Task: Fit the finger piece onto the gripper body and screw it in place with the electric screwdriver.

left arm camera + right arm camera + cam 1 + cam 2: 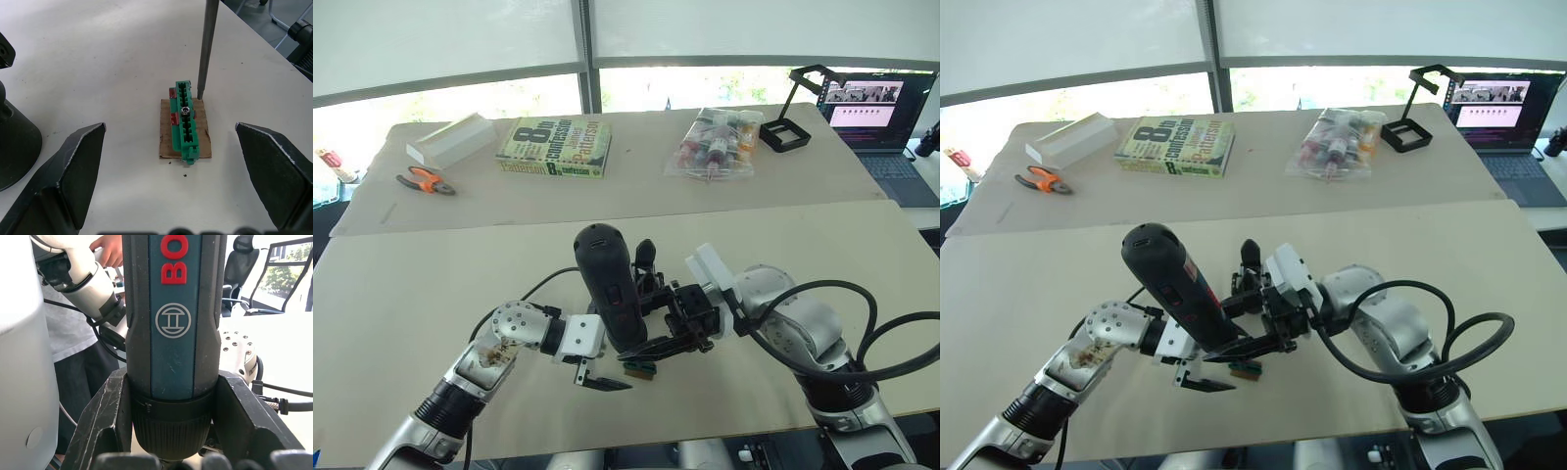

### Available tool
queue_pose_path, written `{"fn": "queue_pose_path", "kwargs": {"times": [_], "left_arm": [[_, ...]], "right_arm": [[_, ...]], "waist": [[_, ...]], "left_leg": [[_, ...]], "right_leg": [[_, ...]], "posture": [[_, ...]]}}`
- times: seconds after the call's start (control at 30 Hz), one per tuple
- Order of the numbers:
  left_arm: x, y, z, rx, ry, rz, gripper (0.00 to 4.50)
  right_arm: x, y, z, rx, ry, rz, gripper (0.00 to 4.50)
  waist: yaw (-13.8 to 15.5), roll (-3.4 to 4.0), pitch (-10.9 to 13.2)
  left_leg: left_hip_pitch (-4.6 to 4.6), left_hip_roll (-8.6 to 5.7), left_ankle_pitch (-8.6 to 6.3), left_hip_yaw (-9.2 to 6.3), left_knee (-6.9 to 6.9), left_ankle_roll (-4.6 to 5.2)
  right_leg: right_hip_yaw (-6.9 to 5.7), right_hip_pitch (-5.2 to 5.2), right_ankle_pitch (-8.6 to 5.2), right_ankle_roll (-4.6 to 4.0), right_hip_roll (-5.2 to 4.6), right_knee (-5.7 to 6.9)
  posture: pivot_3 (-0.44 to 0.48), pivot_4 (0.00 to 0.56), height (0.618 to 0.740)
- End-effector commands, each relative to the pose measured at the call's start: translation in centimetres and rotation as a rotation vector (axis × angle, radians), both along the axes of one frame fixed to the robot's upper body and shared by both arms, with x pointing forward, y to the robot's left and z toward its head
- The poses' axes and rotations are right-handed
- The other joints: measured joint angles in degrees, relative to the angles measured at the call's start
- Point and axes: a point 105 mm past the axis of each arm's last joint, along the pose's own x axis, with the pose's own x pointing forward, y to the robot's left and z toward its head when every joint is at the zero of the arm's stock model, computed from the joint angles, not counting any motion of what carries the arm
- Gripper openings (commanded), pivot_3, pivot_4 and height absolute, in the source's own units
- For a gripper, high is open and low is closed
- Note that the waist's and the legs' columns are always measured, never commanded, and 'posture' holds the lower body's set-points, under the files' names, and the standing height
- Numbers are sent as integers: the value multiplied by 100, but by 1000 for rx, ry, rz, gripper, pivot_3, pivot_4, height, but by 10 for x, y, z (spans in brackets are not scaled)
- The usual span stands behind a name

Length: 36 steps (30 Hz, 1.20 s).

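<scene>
Left gripper (168, 161) open, straddling green block (185, 122). Right gripper (171, 431) clamps electric screwdriver (607, 289), bit beside block. Gripper body (646, 264) behind screwdriver. Fitting, screwing apparently undone.

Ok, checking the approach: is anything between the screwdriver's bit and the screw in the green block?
Nothing visible: the electric screwdriver has its bit just beside the green block, whose screw lies bare.

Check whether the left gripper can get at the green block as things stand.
Probably yes. The left gripper is open with a finger on either side of the green block, nothing between; only the electric screwdriver bit stands close by its far end.
</scene>
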Motion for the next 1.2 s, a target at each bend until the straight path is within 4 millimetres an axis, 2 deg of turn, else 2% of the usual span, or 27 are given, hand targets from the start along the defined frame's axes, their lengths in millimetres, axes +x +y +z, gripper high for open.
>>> {"fn": "queue_pose_path", "kwargs": {"times": [0.03, 1.2], "left_arm": [[-2, -2, 4, -13, -16, -19, 4500], [0, -1, 6, -13, -22, -16, 4500]], "right_arm": [[-3, 0, 11, 52, -57, 16, 1893], [0, 0, 6, 38, -67, 15, 1893]], "waist": [[0, 0, 0], [0, 0, 0]], "left_leg": [[0, 0, 0, 0, 0, 0], [0, 0, 0, 0, 0, 0]], "right_leg": [[0, 0, 0, 0, 0, 0], [0, 0, 0, 0, 0, 0]], "posture": [[0, 150, 740], [0, 150, 740]]}}
